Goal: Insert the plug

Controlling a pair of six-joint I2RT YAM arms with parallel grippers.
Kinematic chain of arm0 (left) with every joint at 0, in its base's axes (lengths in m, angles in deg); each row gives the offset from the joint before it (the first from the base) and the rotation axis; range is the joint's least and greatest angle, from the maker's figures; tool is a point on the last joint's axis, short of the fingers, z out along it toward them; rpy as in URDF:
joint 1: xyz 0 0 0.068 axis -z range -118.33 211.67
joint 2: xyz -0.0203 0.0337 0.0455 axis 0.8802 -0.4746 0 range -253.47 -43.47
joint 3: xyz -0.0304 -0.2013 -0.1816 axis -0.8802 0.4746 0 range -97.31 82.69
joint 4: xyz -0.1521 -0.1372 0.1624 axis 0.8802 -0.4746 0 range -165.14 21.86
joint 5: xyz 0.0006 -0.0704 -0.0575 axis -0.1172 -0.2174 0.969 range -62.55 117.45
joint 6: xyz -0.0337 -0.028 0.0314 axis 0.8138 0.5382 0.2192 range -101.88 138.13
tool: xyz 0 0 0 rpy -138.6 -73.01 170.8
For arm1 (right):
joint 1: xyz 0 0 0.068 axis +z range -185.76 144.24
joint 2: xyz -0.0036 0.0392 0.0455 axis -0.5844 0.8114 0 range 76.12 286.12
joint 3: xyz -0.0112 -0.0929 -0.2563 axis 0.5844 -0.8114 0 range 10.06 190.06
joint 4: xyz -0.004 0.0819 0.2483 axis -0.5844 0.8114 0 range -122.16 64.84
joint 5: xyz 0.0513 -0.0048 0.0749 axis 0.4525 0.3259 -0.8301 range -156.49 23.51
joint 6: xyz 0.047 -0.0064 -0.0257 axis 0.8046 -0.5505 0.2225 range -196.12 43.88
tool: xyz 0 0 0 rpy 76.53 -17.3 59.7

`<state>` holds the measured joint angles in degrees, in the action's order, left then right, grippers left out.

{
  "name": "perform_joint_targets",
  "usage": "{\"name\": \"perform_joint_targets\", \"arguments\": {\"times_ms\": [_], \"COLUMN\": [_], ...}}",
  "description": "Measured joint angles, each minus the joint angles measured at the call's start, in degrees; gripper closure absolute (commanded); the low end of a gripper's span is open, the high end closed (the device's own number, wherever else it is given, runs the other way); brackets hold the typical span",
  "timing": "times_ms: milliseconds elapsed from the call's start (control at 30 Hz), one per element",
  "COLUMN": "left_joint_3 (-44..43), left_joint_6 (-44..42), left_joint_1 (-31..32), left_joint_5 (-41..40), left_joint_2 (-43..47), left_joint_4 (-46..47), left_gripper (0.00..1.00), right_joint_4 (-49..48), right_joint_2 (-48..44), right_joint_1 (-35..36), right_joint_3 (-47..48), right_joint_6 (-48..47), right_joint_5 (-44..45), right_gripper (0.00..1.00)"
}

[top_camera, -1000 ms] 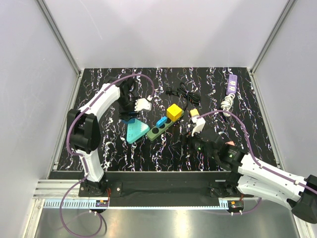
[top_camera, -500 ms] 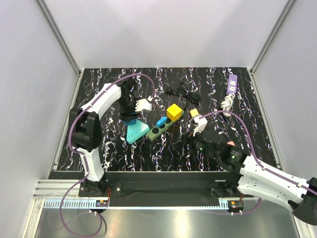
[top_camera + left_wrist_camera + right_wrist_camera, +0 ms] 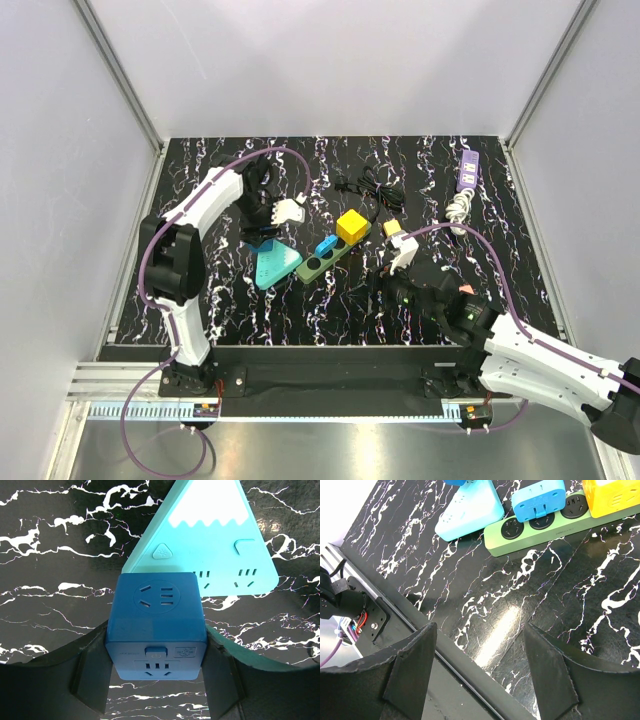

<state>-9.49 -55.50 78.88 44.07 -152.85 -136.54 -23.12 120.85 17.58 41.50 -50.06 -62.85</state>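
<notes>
My left gripper (image 3: 156, 680) is shut on a dark blue cube socket adapter (image 3: 156, 625), one finger on each side of it. It holds the cube over the back edge of a light blue triangular power strip (image 3: 210, 555); I cannot tell if they touch. In the top view the left gripper (image 3: 262, 237) is at the back end of the triangle (image 3: 272, 266). My right gripper (image 3: 480, 650) is open and empty, well above the front part of the table, right of centre (image 3: 385, 285).
A green power strip (image 3: 325, 260) carries a blue adapter (image 3: 326, 245) and a yellow cube (image 3: 351, 226); it also shows in the right wrist view (image 3: 555, 527). A black cable (image 3: 370, 185) lies behind it. A purple strip (image 3: 467, 170) lies at the back right.
My right gripper has barely moved. The left gripper and its blue cube have barely moved.
</notes>
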Motion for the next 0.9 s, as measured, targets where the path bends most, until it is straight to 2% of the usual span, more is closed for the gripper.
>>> {"name": "perform_joint_targets", "arguments": {"times_ms": [900], "left_joint_3": [-2.16], "left_joint_6": [-0.04], "left_joint_1": [0.81], "left_joint_5": [0.66], "left_joint_2": [-1.46], "left_joint_4": [-1.6], "left_gripper": [1.0], "right_joint_4": [-0.2], "right_joint_2": [0.92], "right_joint_1": [0.0], "right_joint_3": [-0.72], "right_joint_6": [-0.39], "right_joint_5": [0.33], "right_gripper": [0.23]}}
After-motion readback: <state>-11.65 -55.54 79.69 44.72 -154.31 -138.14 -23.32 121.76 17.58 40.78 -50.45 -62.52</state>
